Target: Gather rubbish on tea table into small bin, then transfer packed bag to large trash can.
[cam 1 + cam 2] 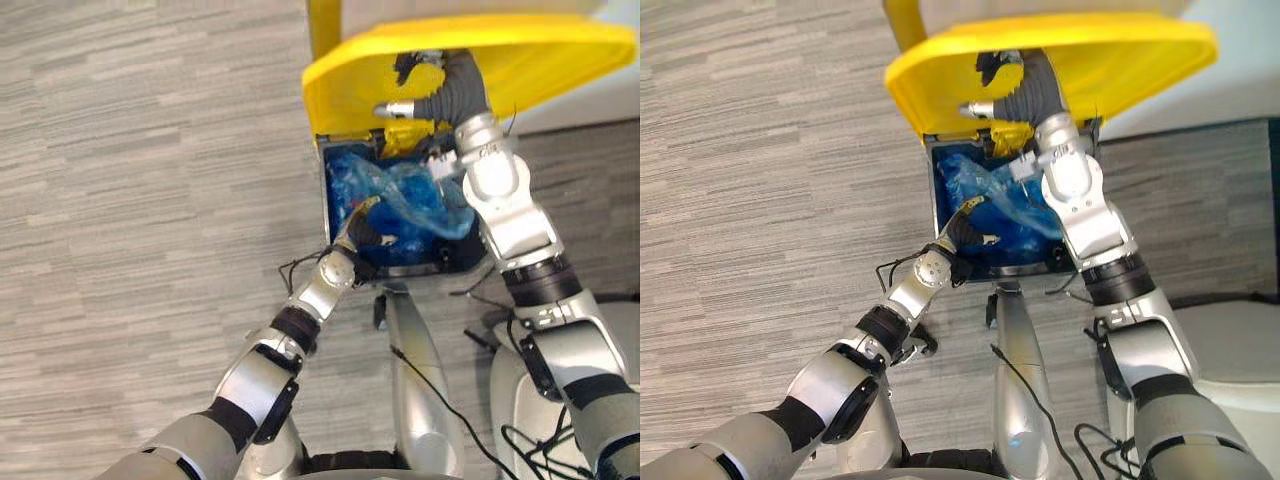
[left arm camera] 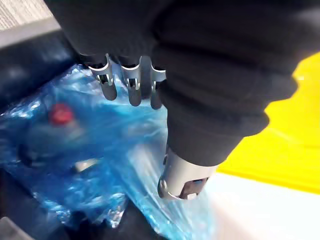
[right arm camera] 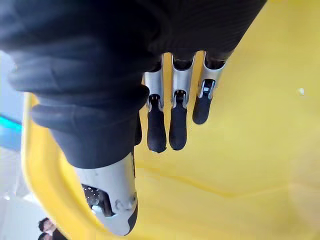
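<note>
Yellow lid (image 1: 540, 50) against flat right hand (image 1: 440, 92)

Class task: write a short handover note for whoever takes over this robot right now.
Right hand: open, straight fingers against the underside of the yellow lid, propping it up.
Left hand: at the near edge of the large trash can, by the blue bag; grip unreadable.
Done: bag lies inside the can.
Left: free the left hand, pull it out, lower the lid.
</note>
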`<state>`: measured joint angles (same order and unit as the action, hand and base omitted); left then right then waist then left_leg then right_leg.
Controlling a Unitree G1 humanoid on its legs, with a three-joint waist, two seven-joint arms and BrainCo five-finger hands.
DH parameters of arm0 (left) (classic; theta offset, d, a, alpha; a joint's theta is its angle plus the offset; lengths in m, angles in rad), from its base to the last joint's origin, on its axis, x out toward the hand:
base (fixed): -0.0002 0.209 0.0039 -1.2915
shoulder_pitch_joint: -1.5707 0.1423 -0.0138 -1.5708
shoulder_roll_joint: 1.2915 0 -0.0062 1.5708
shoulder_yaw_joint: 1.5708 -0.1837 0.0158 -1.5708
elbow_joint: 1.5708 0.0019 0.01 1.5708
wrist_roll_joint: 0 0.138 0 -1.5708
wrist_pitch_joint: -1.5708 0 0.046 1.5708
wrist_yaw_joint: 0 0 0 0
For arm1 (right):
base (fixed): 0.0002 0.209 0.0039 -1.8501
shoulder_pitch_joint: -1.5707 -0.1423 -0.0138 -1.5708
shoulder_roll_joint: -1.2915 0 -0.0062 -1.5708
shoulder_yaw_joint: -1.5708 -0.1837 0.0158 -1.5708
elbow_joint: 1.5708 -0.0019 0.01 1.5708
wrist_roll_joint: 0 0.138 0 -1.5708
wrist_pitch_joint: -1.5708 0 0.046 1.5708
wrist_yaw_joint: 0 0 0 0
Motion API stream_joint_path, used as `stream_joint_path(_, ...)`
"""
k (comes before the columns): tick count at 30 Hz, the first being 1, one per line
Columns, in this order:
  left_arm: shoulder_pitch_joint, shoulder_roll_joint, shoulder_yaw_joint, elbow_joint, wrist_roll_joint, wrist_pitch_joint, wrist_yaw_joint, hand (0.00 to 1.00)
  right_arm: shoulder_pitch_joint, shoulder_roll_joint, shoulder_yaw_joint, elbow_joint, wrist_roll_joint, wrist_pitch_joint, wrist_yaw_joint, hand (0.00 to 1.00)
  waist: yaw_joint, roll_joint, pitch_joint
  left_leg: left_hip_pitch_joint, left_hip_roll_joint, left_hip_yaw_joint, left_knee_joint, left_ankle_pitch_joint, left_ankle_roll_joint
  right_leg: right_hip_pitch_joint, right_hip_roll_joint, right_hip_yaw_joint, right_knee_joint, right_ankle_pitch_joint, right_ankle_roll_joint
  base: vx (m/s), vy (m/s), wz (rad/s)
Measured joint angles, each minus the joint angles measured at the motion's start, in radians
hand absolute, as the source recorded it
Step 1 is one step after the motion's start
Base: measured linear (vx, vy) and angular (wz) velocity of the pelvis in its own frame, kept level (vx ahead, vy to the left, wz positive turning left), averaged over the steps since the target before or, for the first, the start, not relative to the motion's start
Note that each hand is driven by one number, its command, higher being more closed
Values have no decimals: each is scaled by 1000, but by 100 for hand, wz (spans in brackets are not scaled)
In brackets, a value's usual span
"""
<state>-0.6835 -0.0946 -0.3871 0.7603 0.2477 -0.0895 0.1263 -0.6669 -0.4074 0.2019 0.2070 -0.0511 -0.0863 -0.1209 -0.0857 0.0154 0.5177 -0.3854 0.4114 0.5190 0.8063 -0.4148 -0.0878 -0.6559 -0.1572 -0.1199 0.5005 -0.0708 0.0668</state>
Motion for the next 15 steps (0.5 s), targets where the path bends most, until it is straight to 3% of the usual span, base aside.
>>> stream_joint_path(5,186,155,-36,-35,-85,-54,-59,0,177,7,-63,88,-21,-20,38,0,15,-29,-7,176,-91,-26,-61,21,29,173,-56,1,1,-22,32,-43,63,25)
stream_joint_path(8,355,278,41,-124,-179,-73,-81,0,318,9,-90,119,-33,-25,63,0,25,-51,-16,227,-118,-23,-68,25,40,229,-74,-9,-20,-1,29,-93,86,6)
stream_joint_path(9,430,323,102,-167,-219,-73,-86,0,400,12,-99,130,-38,-24,77,0,27,-73,-31,229,-126,-17,-87,40,65,231,-81,-7,-38,26,56,-178,42,-2)
stream_joint_path(10,516,346,192,-215,-265,-74,-98,0,481,27,-118,131,-38,-22,95,0,36,-79,-42,241,-113,12,-124,57,90,222,-82,-20,18,21,31,-161,-19,0)
stream_joint_path(13,726,375,354,-243,-362,-73,-118,0,657,92,-135,174,-38,-20,150,0,32,-80,-102,294,-135,16,-272,139,88,262,-86,-83,365,-59,-42,-103,-63,1)
stream_joint_path(15,849,357,427,-276,-374,-71,-128,0,754,133,-161,178,-40,-24,170,0,32,-74,-164,312,-159,24,-382,191,73,334,-86,-97,402,-95,-49,18,-123,-12)
